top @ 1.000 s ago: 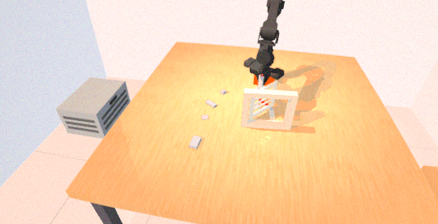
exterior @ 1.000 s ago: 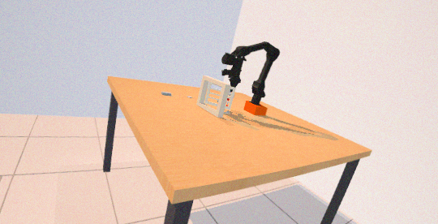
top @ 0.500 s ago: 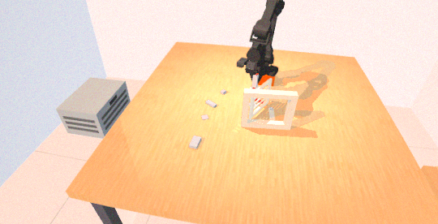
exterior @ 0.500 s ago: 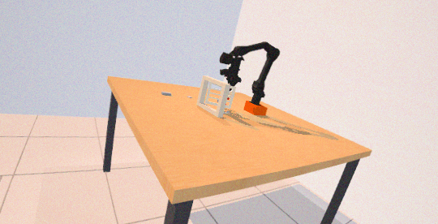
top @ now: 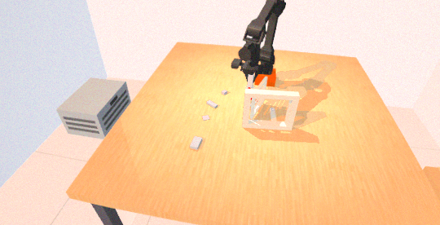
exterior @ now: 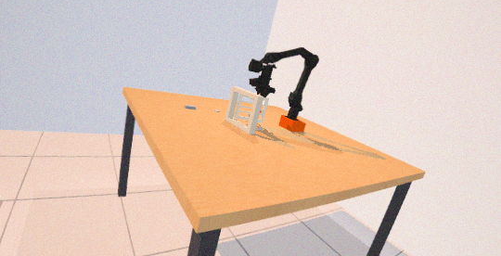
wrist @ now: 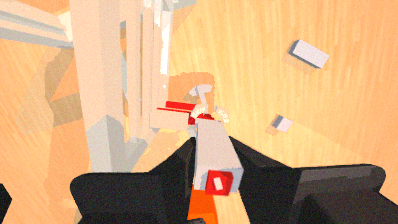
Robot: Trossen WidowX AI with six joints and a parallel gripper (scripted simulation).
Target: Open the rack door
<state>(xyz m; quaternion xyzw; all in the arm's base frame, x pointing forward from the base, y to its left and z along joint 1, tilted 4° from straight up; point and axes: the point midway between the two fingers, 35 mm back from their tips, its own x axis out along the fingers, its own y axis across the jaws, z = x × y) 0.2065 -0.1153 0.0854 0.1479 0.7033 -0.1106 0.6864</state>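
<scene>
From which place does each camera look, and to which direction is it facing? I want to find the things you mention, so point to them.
Top: high, opposite the arm, facing down across the table (top: 163,173) (exterior: 260,173); whole arm visible.
Exterior: beside the table, above its top, looking across; arm in profile.
Wrist: on the arm, looking down past the end effector (top: 250,84) (exterior: 263,98) (wrist: 217,155); black fingers visible.
Top and exterior share the white frame (top: 272,94) (exterior: 255,115).

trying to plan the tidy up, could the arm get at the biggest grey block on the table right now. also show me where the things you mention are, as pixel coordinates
Probably not right now: the pincer (top: 250,84) (wrist: 210,141) is shut on the door's handle (top: 250,81) (wrist: 216,150), and the white frame (top: 272,94) (exterior: 256,115) stands close by. Once it lets go, the side toward the block (top: 196,143) (exterior: 190,108) looks free.
</scene>
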